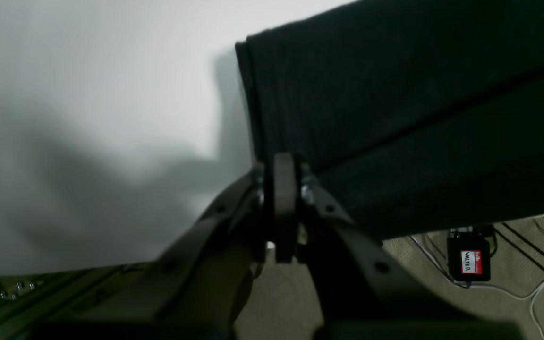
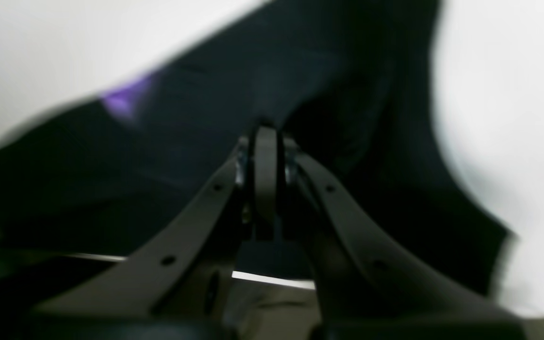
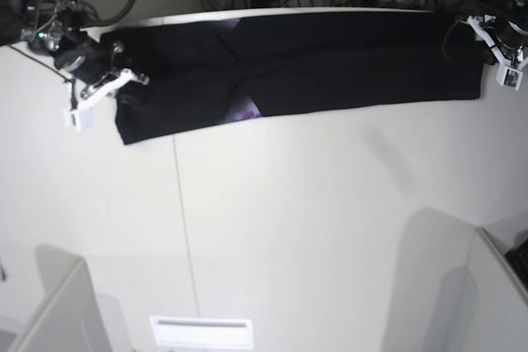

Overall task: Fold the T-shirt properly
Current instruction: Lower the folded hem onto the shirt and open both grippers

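The left gripper (image 1: 285, 189) is pinched closed on the edge of the black T-shirt (image 1: 395, 108), which lies folded in layers on the white table (image 1: 88, 118) (one fold line runs slantwise across the cloth). Beyond the table edge, cables (image 1: 527, 293) and a small black box (image 1: 469, 259) with a red label sit on the floor.

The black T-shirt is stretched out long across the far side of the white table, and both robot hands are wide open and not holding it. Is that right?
Not quite. Both hands are shut on the T-shirt: the left hand and the right hand each pinch cloth, as the wrist views show. The rest is right; it stretches along the table's far side.
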